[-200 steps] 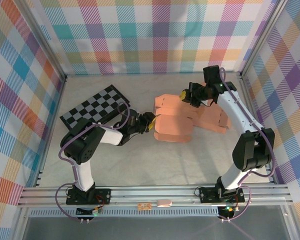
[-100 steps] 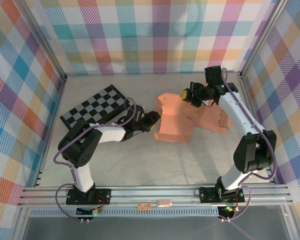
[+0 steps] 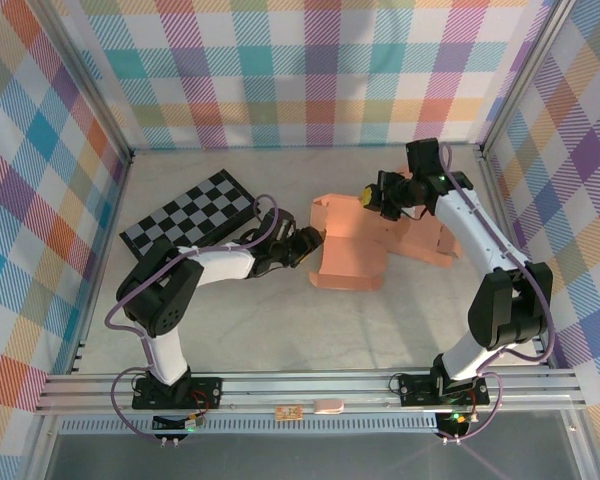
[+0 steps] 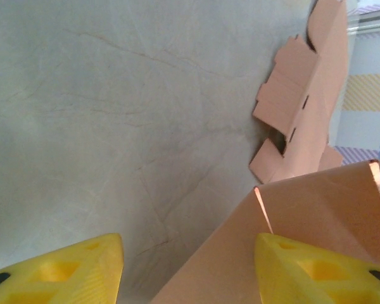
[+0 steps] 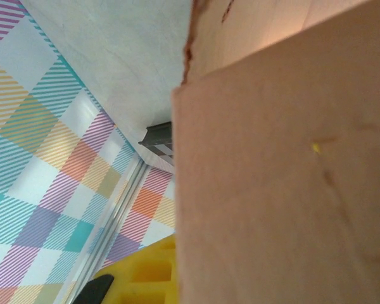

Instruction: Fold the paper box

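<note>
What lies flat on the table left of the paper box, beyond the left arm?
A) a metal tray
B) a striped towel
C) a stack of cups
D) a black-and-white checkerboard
D: the top view shows a checkerboard lying on the table, left of the pink paper box.

Checkerboard (image 3: 185, 215) flat on grey table (image 3: 280, 320) (left side); plaid walls (image 3: 310, 70) around.

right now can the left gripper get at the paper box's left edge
Likely yes: the left gripper sits open right beside the paper box, a panel edge lies by one finger, and nothing stands between them.
</note>
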You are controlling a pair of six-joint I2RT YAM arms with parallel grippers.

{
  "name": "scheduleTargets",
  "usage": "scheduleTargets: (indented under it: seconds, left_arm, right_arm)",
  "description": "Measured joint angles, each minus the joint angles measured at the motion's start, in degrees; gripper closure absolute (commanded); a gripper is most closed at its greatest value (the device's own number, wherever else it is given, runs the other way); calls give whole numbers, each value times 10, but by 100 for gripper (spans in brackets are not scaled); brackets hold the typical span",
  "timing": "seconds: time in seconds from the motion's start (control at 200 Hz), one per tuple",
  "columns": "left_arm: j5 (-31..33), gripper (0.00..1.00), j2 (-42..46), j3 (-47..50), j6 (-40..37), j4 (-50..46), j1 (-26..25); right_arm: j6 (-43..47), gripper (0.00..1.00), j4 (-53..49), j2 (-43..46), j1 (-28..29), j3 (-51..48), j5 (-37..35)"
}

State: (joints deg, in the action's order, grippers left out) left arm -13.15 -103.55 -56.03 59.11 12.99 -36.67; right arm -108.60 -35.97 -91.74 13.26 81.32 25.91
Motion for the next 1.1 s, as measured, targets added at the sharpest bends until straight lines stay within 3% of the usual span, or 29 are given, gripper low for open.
scheduleTargets:
  seconds: [0.155,0.37,0.565,0.73,0.895,1.1]
  left_arm:
    - [7,40,75,29,-19,-66,-1]
    - [7,39,264,103,-30,-159,2]
    - [7,39,374,109,-11,-235,44]
    - [6,42,317,19,13,-284,74]
    - [9,50,229,-111,-14,-339,84]
    - [7,53,177,-139,-70,-381,126]
  right_arm:
    - [16,100,32,-5,3,-8,-5]
    - [26,100,90,-40,29,-8,-22]
    - [34,100,156,-58,67,-38,-48]
    - [37,100,217,-73,89,-90,-67]
    - [42,100,248,-78,92,-112,-73]
    - [91,100,301,-92,88,-112,-63]
